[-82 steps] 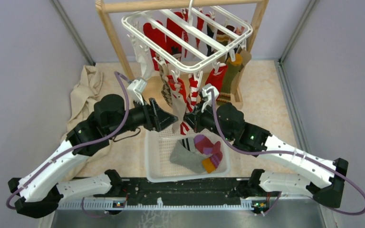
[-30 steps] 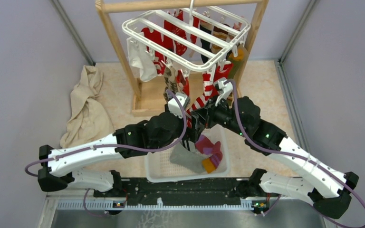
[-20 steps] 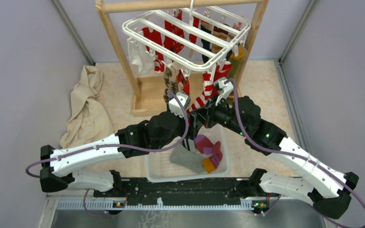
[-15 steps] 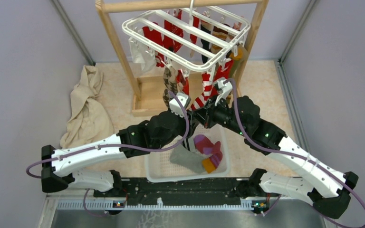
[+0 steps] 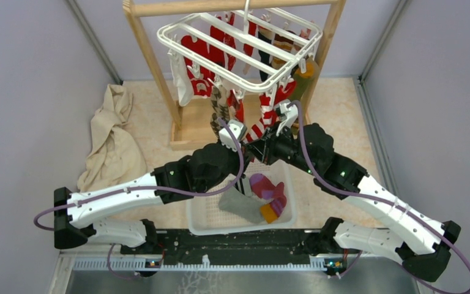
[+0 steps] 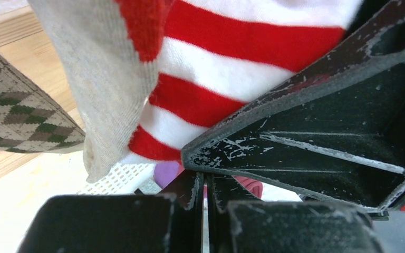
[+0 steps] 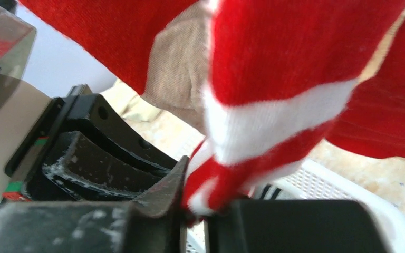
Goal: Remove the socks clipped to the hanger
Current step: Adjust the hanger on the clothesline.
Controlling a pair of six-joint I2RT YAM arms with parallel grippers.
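Arms: 2, left arm (image 5: 116, 199) and right arm (image 5: 373, 199). Grippers: 2, left gripper (image 5: 248, 158) and right gripper (image 5: 258, 147). Hanger (image 5: 166, 38): 1. Wooden frame (image 5: 190, 7): 1. Basket (image 5: 238, 229): 1. Cloth (image 5: 113, 141): 1. Socks (image 5: 284, 92) on hanger: at least 8, overlap hides the exact count. These include striped sock (image 5: 262, 119) x1 for sure, argyle sock (image 5: 219, 113) x1, white sock (image 5: 180, 82) x1, several plain red. Socks in basket: at least 3, with grey sock (image 5: 240, 205) x1 and magenta sock (image 5: 263, 184) x1. Rest of the pile can't be counted.
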